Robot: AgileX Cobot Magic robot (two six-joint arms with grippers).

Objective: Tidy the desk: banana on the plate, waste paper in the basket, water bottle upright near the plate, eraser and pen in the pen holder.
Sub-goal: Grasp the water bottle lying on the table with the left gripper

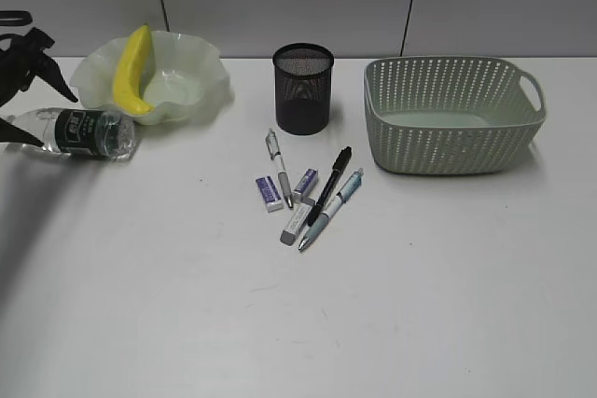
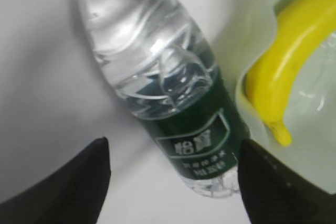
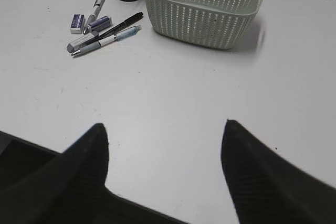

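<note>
Water bottle [image 1: 79, 133], clear plastic with a dark green label, lies on its side near the left edge of the white desk [image 1: 392, 305], just beside the pale green ruffled plate [image 1: 191, 62]. Note the curved yellow banana [image 1: 133, 70] resting in that plate. Your left gripper [image 2: 173, 182] hangs over the bottle, jaws apart, one on either side of the label. Toward the far edge at the middle you see the black mesh pen holder [image 1: 303, 88], with pens [image 1: 328, 185] and small erasers [image 1: 269, 193] scattered in front of it. Sage green perforated basket [image 1: 452, 114] sits at far right. Right gripper [image 3: 165, 169] hovers over bare desk at the near edge, jaws apart.
</note>
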